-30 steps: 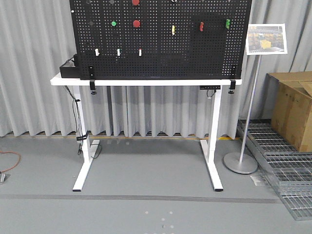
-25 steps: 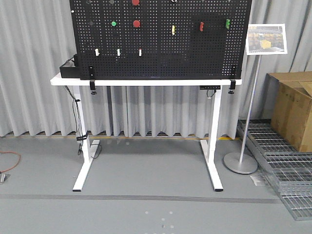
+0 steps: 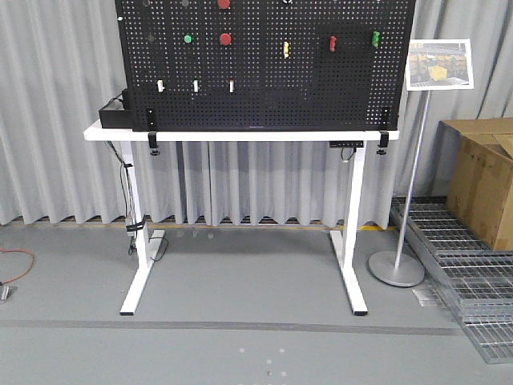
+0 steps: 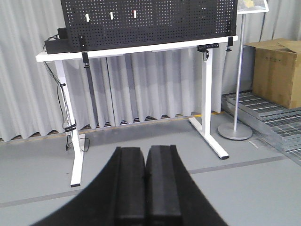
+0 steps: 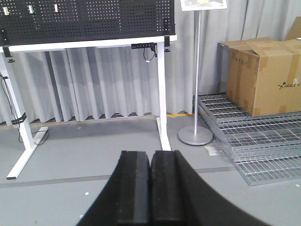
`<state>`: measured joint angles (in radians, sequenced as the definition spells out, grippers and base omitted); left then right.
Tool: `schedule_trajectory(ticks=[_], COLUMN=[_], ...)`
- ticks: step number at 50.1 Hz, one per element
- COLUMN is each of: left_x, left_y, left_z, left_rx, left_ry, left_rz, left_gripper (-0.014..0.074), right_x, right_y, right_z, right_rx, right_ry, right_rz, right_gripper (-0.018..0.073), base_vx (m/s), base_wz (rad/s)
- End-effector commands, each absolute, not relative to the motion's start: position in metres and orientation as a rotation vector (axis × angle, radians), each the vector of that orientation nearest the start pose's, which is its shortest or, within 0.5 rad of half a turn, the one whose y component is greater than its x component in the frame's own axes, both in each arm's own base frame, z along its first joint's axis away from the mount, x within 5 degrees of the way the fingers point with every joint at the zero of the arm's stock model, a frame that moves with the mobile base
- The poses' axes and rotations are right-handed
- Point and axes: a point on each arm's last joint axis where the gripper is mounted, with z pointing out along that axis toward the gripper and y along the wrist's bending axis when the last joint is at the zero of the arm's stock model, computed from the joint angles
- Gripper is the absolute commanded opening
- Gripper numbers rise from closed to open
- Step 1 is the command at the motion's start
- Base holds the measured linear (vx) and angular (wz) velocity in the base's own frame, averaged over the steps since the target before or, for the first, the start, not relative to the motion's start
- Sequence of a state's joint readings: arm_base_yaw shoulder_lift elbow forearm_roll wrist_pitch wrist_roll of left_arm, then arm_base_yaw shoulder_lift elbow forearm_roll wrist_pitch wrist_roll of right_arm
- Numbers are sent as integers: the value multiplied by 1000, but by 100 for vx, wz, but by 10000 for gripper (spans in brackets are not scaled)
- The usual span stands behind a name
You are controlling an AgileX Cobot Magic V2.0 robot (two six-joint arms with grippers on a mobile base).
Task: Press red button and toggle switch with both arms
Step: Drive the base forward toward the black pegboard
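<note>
**Both grippers closed and empty, well short of the pegboard**

The left gripper [image 4: 146, 153] fills the bottom centre of its wrist view. Its two black fingers [image 4: 130, 179] are pressed flat together with nothing between them. The right gripper [image 5: 150, 156] looks the same at the bottom of its own view: pads meeting and nothing held. Both hang above bare grey floor, well apart from the white table [image 3: 240, 135].

A black pegboard [image 3: 264, 96] stands upright on the table, across the top of the front view. On it, a red button [image 3: 225, 38] sits in the upper left part, just beside a green button [image 3: 187, 38]. Three small white toggle switches [image 3: 195, 85] form a row below them. Further right on the board are a yellow part [image 3: 284, 50], a red part [image 3: 333, 42] and a green part [image 3: 374, 38].

At the right edge of the frame a cardboard box [image 5: 261, 75] rests on metal grates [image 5: 254, 141]. Its top flaps are open, but its contents are hidden. A sign stand [image 3: 409, 184] rises between the table and the box.
</note>
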<state>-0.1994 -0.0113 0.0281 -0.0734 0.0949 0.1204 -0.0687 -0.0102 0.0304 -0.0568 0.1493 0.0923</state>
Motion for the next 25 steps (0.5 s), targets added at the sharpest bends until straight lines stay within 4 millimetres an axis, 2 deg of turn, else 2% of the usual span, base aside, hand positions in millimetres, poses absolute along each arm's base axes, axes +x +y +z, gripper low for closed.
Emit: schedule_trajectory(ticks=[1, 14, 25], left_x=[56, 56, 56], left_y=[-11, -11, -11], left_z=[193, 193, 193], left_rx=[185, 185, 185], left_ry=[1521, 1521, 1521], left_rz=[-127, -127, -127], left_gripper=[2, 2, 2], right_x=[56, 56, 56], right_y=[-4, -4, -4], right_z=[194, 194, 194], right_rx=[75, 75, 75], right_ry=[1563, 1563, 1563], right_rz=[-45, -45, -45], right_gripper=[-3, -3, -3], base_vx=[3, 10, 27], base_wz=[-1, -2, -6])
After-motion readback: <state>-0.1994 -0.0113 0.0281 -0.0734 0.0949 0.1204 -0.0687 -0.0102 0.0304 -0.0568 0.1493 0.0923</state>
